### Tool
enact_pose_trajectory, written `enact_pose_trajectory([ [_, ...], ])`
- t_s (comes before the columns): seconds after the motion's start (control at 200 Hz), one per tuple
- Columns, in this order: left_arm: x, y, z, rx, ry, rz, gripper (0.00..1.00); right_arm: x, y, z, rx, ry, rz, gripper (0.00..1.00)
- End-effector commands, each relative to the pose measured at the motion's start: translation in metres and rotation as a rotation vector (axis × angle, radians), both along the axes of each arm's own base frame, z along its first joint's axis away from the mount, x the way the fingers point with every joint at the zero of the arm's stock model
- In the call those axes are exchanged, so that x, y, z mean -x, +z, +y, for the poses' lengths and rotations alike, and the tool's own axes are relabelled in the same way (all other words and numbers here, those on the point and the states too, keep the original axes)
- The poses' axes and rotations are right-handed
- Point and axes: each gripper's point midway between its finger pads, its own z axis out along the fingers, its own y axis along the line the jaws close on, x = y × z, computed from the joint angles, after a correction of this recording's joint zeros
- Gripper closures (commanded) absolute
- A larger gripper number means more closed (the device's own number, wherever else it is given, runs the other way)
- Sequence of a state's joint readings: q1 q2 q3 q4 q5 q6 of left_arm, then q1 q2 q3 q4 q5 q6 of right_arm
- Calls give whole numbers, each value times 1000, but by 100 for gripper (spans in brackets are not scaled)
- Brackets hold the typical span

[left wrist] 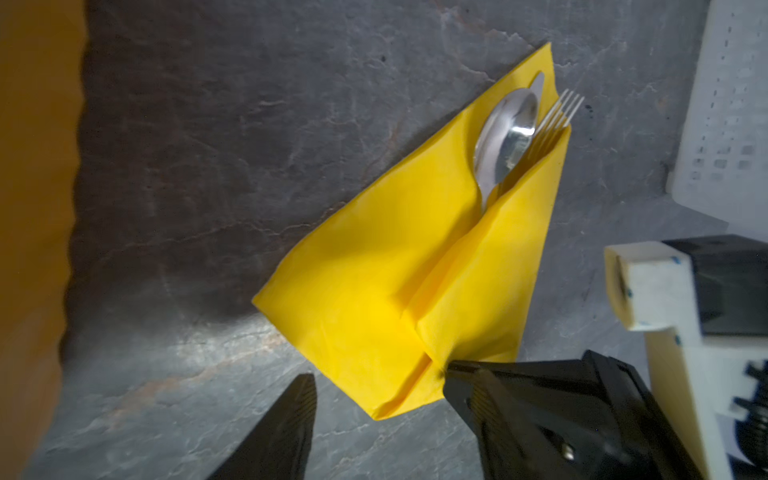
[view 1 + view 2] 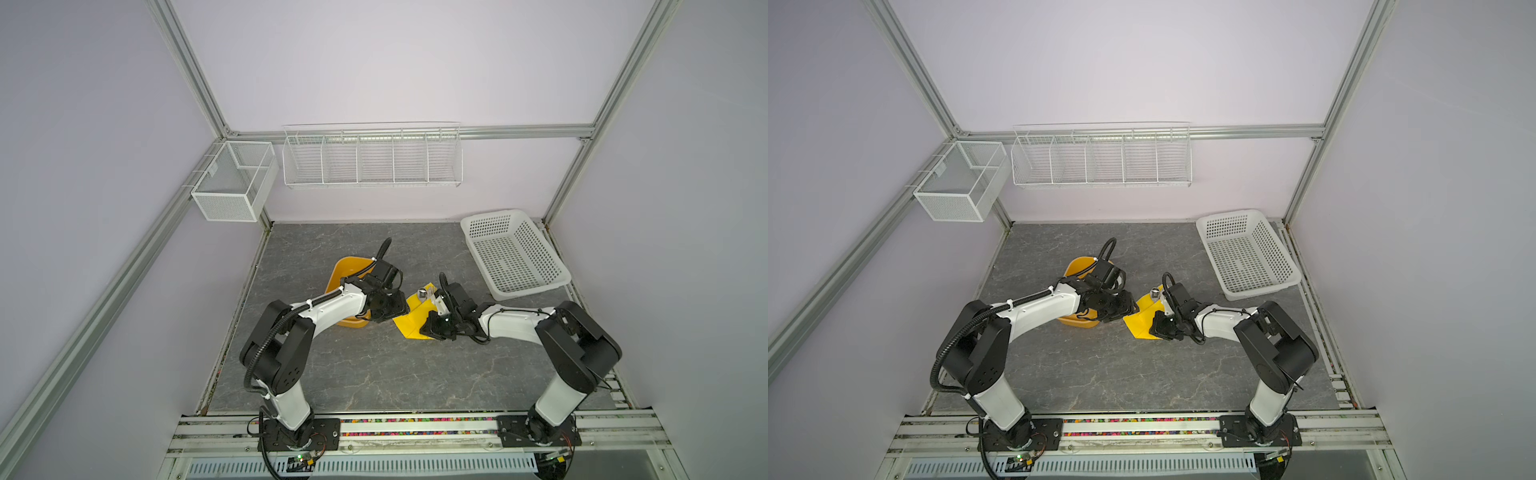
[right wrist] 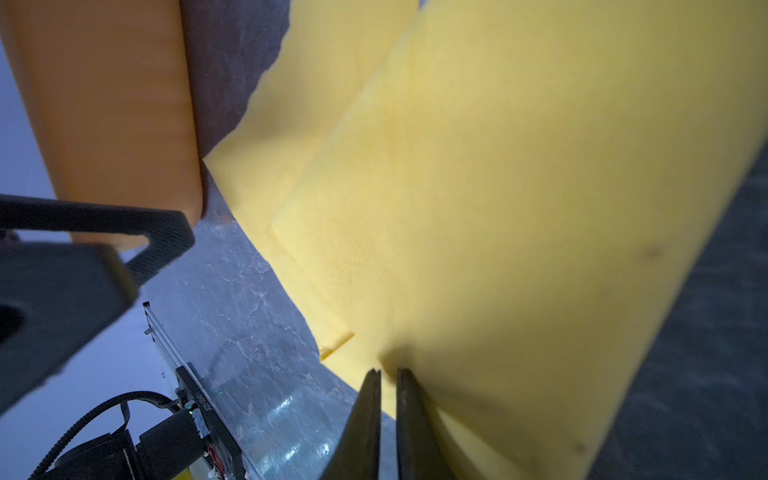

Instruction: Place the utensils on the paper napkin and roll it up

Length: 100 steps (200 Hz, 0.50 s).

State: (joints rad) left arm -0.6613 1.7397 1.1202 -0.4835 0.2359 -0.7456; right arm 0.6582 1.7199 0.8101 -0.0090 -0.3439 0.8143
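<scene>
The yellow paper napkin (image 1: 374,291) lies folded on the grey slate. A flap is folded over the utensils, so only the spoon bowl (image 1: 505,137), the fork tines (image 1: 559,110) and another silver tip (image 1: 538,81) stick out of its far end. My left gripper (image 1: 380,374) is open at the napkin's near corner, holding nothing. My right gripper (image 3: 388,374) is shut on the flap's edge and holds that edge slightly raised. In both top views the two grippers (image 2: 395,309) (image 2: 430,328) are apart, with napkin (image 2: 1142,320) showing between them.
The rigid orange tub (image 2: 347,278) stands just left of the napkin, under my left forearm. A white perforated basket (image 2: 513,253) sits at the back right. A wire rack (image 2: 372,160) and a mesh box (image 2: 232,178) hang on the walls.
</scene>
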Motion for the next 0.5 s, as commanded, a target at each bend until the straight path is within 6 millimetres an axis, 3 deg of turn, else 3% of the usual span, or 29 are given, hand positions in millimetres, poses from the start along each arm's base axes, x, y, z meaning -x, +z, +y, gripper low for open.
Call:
enact_pose_trajectory([
  [0.0,-1,-16,12,-67,47,21,39,11,-21,-18,108,-17,48,87],
  [0.495,-13,-36,16,-110,121,23,45,12,-21,-19,112,-19,47,87],
])
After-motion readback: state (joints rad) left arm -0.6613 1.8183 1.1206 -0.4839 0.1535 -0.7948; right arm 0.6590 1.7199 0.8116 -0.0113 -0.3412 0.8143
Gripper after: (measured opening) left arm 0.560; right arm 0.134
